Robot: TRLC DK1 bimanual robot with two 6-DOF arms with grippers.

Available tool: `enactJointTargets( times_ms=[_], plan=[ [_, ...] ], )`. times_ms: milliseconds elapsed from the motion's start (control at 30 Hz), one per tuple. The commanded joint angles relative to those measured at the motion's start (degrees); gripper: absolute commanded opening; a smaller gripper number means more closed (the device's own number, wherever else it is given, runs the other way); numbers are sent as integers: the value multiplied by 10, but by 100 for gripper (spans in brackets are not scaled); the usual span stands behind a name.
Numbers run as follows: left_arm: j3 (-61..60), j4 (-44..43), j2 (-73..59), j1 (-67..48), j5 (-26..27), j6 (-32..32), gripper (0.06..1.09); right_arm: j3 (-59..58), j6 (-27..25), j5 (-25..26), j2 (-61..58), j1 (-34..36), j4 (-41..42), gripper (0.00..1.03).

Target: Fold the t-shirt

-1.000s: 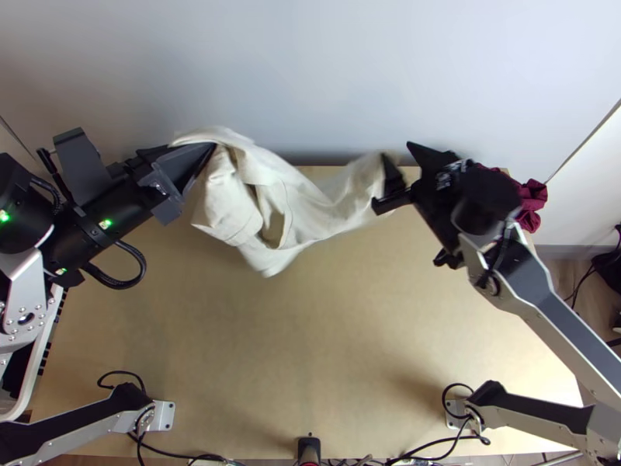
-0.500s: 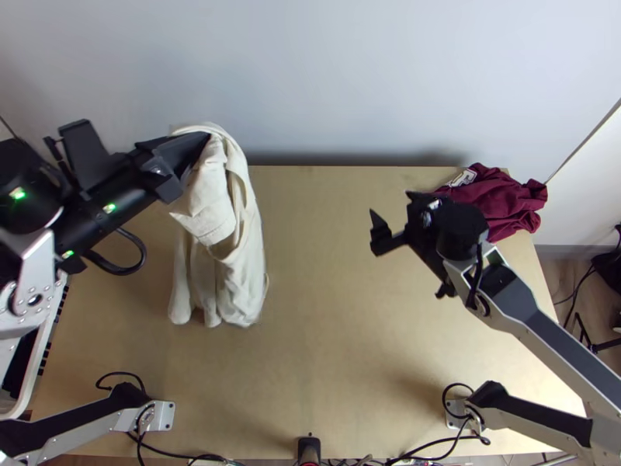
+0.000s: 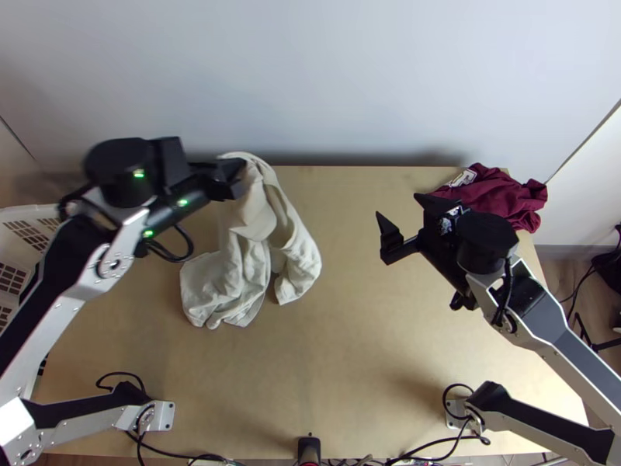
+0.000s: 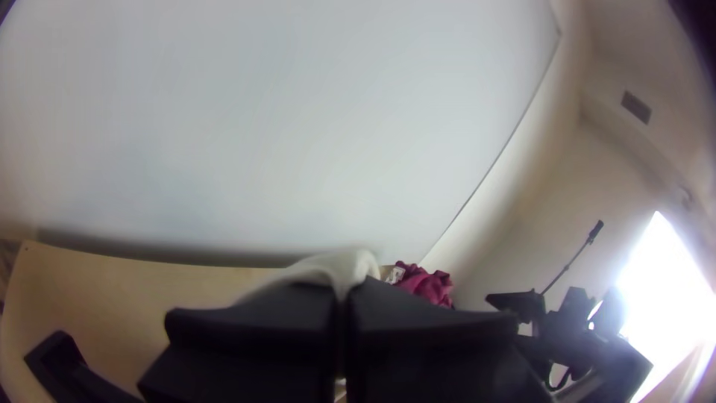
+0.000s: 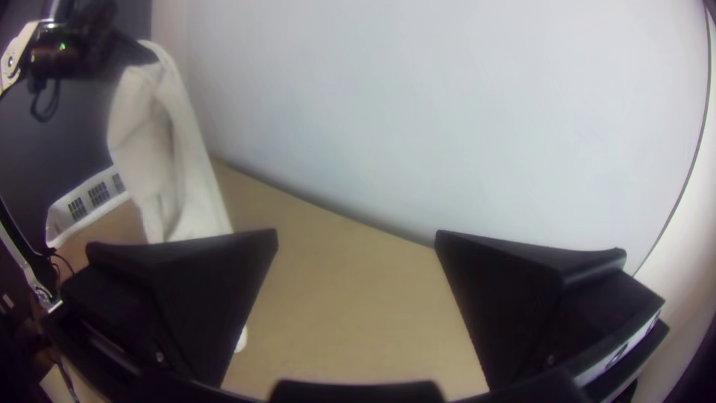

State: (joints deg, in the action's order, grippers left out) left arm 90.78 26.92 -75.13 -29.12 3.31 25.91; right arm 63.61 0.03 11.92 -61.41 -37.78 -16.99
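In the top view my left gripper (image 3: 239, 169) is shut on the upper part of the cream t-shirt (image 3: 252, 233), which hangs bunched over the table's left half, its lower folds near the tabletop. The left wrist view has my left gripper (image 4: 341, 295) with its fingers together and cream cloth (image 4: 339, 267) rising between them. Farther right, my right gripper (image 3: 400, 208) stands open, apart from the shirt. From the right wrist view, my right gripper (image 5: 356, 239) holds nothing, and the hanging shirt (image 5: 175, 157) is beyond one finger.
A maroon cloth (image 3: 501, 200) lies bunched at the table's far right corner. At the left edge is a white slatted basket (image 3: 17, 233). A wall stands behind the table (image 3: 349, 334), and cables run along its near edge.
The shirt was stretched between both grippers; the right one let go and moved toward the table's near edge. The left gripper has since moved right, and the hanging shirt swung down and along with it.
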Motion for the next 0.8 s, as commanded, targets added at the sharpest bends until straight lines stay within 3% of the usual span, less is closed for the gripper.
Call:
enactJointTargets(
  times_ms=[0,133,400,767],
  plan=[
    [-19,2,-45,-42,-90,4,9,25,19,-19,4,-9,-24,98],
    [-23,1,-69,-79,-132,23,9,27,63,-54,-1,-7,-47,97],
    [-26,-21,-123,-121,-136,106,9,-38,142,-114,-17,10,-58,97],
    [19,-97,-179,-174,-120,146,9,-68,148,-125,2,15,-50,97]
  ],
)
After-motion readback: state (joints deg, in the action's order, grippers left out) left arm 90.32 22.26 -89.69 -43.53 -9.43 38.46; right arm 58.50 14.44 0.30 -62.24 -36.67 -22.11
